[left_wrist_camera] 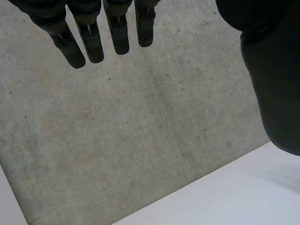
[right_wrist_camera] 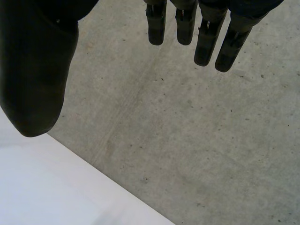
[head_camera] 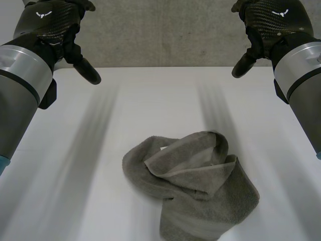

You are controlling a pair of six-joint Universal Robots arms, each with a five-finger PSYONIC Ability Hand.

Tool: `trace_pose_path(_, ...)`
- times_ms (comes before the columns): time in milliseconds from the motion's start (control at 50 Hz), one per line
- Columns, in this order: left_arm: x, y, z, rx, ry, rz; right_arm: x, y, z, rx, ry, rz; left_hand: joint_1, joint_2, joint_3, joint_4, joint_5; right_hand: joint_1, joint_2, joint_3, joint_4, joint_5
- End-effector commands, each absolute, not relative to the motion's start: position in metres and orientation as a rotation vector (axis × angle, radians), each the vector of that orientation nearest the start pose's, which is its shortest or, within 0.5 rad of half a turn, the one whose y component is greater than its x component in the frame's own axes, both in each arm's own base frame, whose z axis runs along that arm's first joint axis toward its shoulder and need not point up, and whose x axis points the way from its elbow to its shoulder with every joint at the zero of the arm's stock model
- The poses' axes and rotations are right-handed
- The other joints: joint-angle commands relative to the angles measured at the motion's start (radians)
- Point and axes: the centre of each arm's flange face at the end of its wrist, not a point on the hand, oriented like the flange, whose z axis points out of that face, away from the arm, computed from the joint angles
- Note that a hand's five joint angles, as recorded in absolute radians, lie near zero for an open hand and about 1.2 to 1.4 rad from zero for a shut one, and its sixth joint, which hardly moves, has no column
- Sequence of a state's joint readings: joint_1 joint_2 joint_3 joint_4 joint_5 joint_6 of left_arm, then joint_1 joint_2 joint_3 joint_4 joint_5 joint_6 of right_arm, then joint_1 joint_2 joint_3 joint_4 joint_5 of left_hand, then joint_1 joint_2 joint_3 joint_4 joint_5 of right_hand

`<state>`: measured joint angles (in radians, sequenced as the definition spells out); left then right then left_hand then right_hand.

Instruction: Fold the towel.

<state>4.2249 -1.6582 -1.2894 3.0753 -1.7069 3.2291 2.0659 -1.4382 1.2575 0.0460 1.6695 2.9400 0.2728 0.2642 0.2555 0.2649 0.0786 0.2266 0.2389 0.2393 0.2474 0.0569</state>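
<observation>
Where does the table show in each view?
Head: table spans the view, towel on its near part.
Left wrist: a strip beside the thumb of the left hand.
Right wrist: a strip beside the thumb of the right hand.
Shared landmark: the table's edge against the concrete.

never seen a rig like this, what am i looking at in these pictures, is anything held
A robot with two arms, each ending in a black mechanical hand. The head view looks down from between them: left hand and right hand hang by the far edge of a white table, where a crumpled grey towel lies untouched. The other two pictures come from cameras on the wrists, looking along each hand's straight fingers at a concrete surface. Both hands are open and hold nothing.
</observation>
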Motion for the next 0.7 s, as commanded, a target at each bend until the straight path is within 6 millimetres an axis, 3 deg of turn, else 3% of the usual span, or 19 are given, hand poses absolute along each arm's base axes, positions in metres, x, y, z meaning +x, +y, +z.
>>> trace_pose_path(20, -0.256, -0.236, 0.362, 0.457, 2.185, -2.491, 0.272, -0.245, 0.359, -0.588, 1.888, -2.240, -0.051, -0.042, -0.033, -0.043, -0.031, -0.052, -0.064, -0.065, -0.073, -0.057)
trace_pose_path(140, -0.256, -0.227, 0.351, 0.512, 2.243, -2.429, 0.276, -0.247, 0.347, -0.704, 1.964, -2.165, -0.015, -0.007, 0.002, -0.007, 0.004, -0.052, -0.064, -0.065, -0.073, -0.057)
trace_pose_path(180, -0.257, -0.216, 0.332, 0.593, 2.327, -2.345, 0.284, -0.244, 0.330, -0.916, 2.028, -2.048, -0.015, -0.007, 0.002, -0.007, 0.004, -0.052, -0.064, -0.065, -0.073, -0.057)
trace_pose_path(200, -0.257, -0.216, 0.332, 0.594, 2.328, -2.345, 0.284, -0.244, 0.330, -0.917, 2.028, -2.048, -0.015, -0.007, 0.002, -0.007, 0.004, -0.052, -0.064, -0.065, -0.073, -0.057)
trace_pose_path(240, -0.258, -0.208, 0.320, 0.652, 2.380, -2.298, 0.291, -0.235, 0.304, -1.194, 2.077, -1.851, -0.015, -0.007, 0.002, -0.007, 0.004, -0.052, -0.064, -0.065, -0.073, -0.057)
trace_pose_path(260, -0.260, -0.200, 0.307, 0.715, 2.434, -2.253, 0.291, -0.235, 0.303, -1.195, 2.077, -1.850, -0.007, 0.002, 0.011, 0.001, 0.013, -0.052, -0.064, -0.065, -0.073, -0.057)
trace_pose_path(280, -0.260, -0.192, 0.292, 0.780, 2.491, -2.197, 0.294, -0.229, 0.291, -1.312, 2.077, -1.757, 0.005, 0.014, 0.022, 0.013, 0.025, -0.052, -0.064, -0.065, -0.073, -0.057)
trace_pose_path(300, -0.260, -0.192, 0.292, 0.781, 2.492, -2.197, 0.294, -0.229, 0.291, -1.313, 2.077, -1.756, 0.005, 0.014, 0.023, 0.013, 0.025, -0.052, -0.064, -0.065, -0.073, -0.057)
trace_pose_path(340, -0.265, -0.177, 0.262, 0.931, 2.602, -2.101, 0.299, -0.220, 0.266, -1.457, 2.068, -1.582, 0.034, 0.043, 0.052, 0.042, 0.054, -0.052, -0.064, -0.065, -0.073, -0.057)
trace_pose_path(360, -0.265, -0.177, 0.261, 0.932, 2.602, -2.101, 0.299, -0.220, 0.266, -1.458, 2.068, -1.582, 0.035, 0.043, 0.052, 0.043, 0.054, -0.052, -0.064, -0.065, -0.073, -0.057)
trace_pose_path(400, -0.272, -0.162, 0.238, 1.085, 2.680, -2.042, 0.303, -0.215, 0.235, -1.561, 2.065, -1.440, 0.084, 0.093, 0.102, 0.092, 0.104, -0.052, -0.064, -0.065, -0.073, -0.057)
trace_pose_path(460, -0.275, -0.157, 0.225, 1.139, 2.715, -2.005, 0.304, -0.211, 0.220, -1.597, 2.076, -1.375, 0.087, 0.096, 0.105, 0.095, 0.107, -0.052, -0.064, -0.065, -0.073, -0.057)
trace_pose_path(500, -0.277, -0.154, 0.201, 1.187, 2.763, -1.939, 0.309, -0.205, 0.196, -1.667, 2.087, -1.276, 0.090, 0.099, 0.108, 0.098, 0.110, -0.052, -0.064, -0.065, -0.073, -0.057)
trace_pose_path(580, -0.280, -0.156, 0.182, 1.194, 2.791, -1.887, 0.312, -0.203, 0.181, -1.695, 2.095, -1.215, 0.090, 0.099, 0.108, 0.098, 0.110, -0.012, -0.025, -0.025, -0.033, -0.017)
trace_pose_path(600, -0.282, -0.156, 0.173, 1.205, 2.802, -1.863, 0.313, -0.205, 0.177, -1.694, 2.101, -1.210, 0.105, 0.114, 0.122, 0.113, 0.125, 0.147, 0.135, 0.135, 0.127, 0.143)
trace_pose_path(620, -0.282, -0.156, 0.173, 1.205, 2.802, -1.863, 0.313, -0.205, 0.177, -1.694, 2.101, -1.210, 0.105, 0.114, 0.122, 0.113, 0.125, 0.149, 0.137, 0.136, 0.128, 0.144)
trace_pose_path(660, -0.289, -0.157, 0.157, 1.235, 2.820, -1.820, 0.317, -0.210, 0.177, -1.681, 2.099, -1.232, 0.152, 0.160, 0.169, 0.160, 0.172, 0.628, 0.615, 0.615, 0.607, 0.623)
trace_pose_path(680, -0.289, -0.157, 0.157, 1.235, 2.820, -1.820, 0.317, -0.210, 0.177, -1.681, 2.099, -1.232, 0.152, 0.161, 0.169, 0.160, 0.172, 0.630, 0.618, 0.618, 0.610, 0.626)
trace_pose_path(700, -0.292, -0.160, 0.150, 1.242, 2.825, -1.807, 0.318, -0.212, 0.181, -1.659, 2.096, -1.257, 0.175, 0.184, 0.193, 0.183, 0.195, 0.846, 0.833, 0.833, 0.825, 0.841)
